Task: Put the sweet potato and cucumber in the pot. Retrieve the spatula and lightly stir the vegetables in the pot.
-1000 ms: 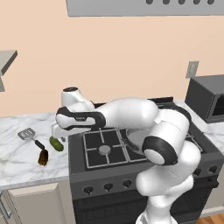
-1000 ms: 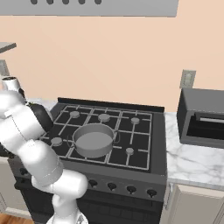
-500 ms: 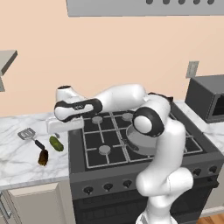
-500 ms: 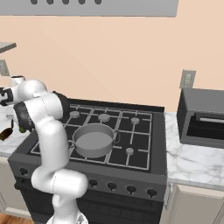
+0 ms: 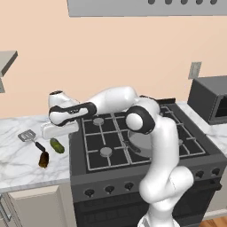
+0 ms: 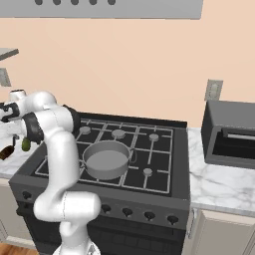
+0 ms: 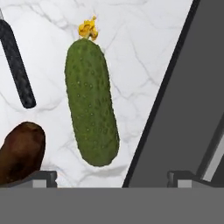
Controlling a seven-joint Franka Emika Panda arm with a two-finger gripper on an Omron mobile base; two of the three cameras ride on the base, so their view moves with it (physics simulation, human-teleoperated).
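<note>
Though partly cropped, sweet potato [image 7: 19, 151] beside cucumber [image 7: 91, 103]

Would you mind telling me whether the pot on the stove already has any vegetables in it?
Empty. The pot shows a bare grey bottom, while the cucumber and sweet potato both lie on the marble counter beside the stove.

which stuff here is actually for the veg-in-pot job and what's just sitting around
For the job:
cucumber, on the marble counter
sweet potato, beside it
spatula, on the same counter
pot, empty on the stove
gripper, open above the cucumber

Just around:
microwave, right counter
wall outlet
range hood
</note>
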